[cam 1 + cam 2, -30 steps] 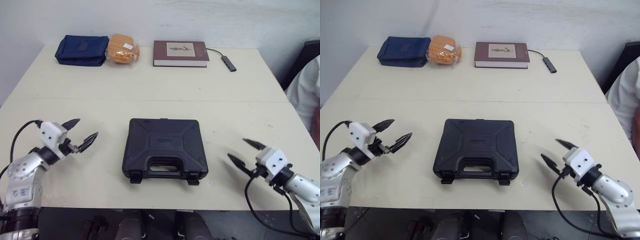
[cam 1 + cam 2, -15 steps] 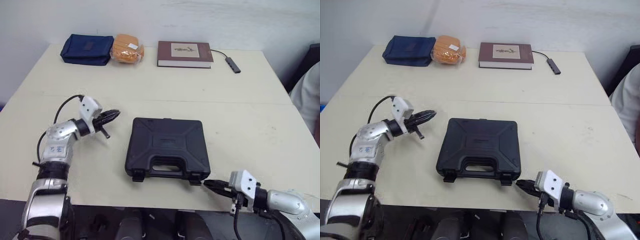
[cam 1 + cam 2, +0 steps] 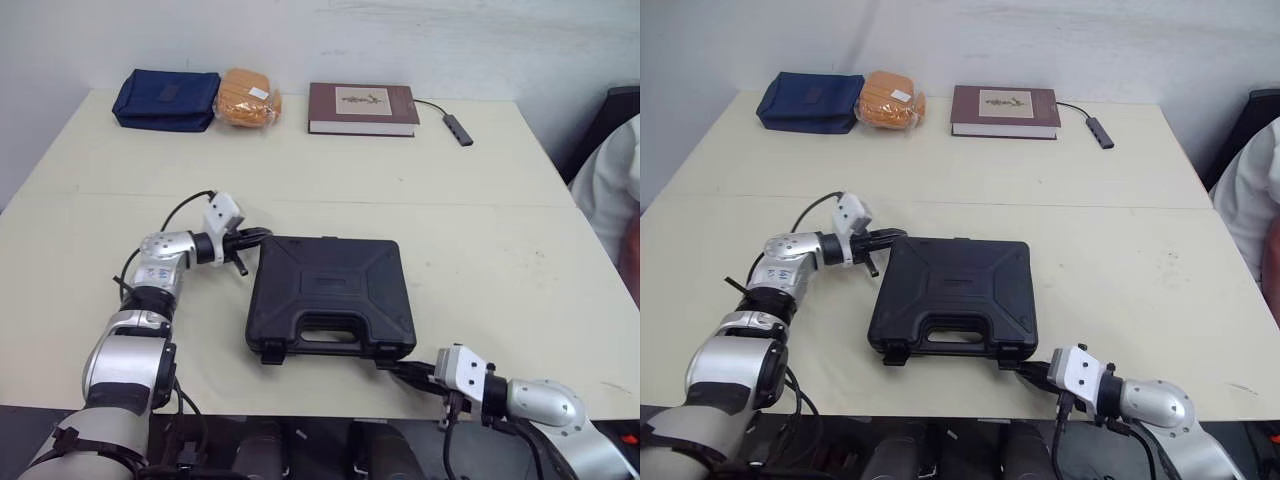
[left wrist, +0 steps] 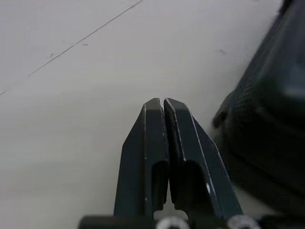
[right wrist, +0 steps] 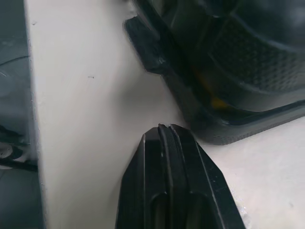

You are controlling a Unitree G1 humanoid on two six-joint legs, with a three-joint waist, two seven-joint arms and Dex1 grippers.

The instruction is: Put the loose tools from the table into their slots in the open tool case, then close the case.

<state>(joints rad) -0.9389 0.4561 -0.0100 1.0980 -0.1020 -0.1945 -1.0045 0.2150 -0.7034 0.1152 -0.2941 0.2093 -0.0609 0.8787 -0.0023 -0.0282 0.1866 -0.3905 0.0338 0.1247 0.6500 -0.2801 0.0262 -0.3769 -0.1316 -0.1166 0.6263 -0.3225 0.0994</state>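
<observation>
The black tool case [image 3: 330, 295] lies shut and flat in the middle of the table, handle toward me. My left gripper [image 3: 258, 236] is shut with nothing in it, its tips at the case's far left corner. The left wrist view shows the fingers [image 4: 155, 119] pressed together beside the case's side [image 4: 271, 119]. My right gripper [image 3: 400, 369] is shut and empty too, low on the table at the case's front right corner. In the right wrist view its tips [image 5: 164, 128] almost touch the case's rim [image 5: 238, 71], near a front latch [image 5: 145, 45]. No loose tools are visible.
Along the table's far edge lie a blue pouch [image 3: 165, 98], an orange bundle [image 3: 246, 97], a brown book [image 3: 361, 107] and a small hub on a cable [image 3: 457, 127]. A person's sleeve [image 3: 615, 190] shows at the right. The table's front edge [image 5: 33, 119] runs close by my right gripper.
Both grippers went from open to shut. My left arm swung right to the case's far left corner. My right arm moved left and down to its front right corner.
</observation>
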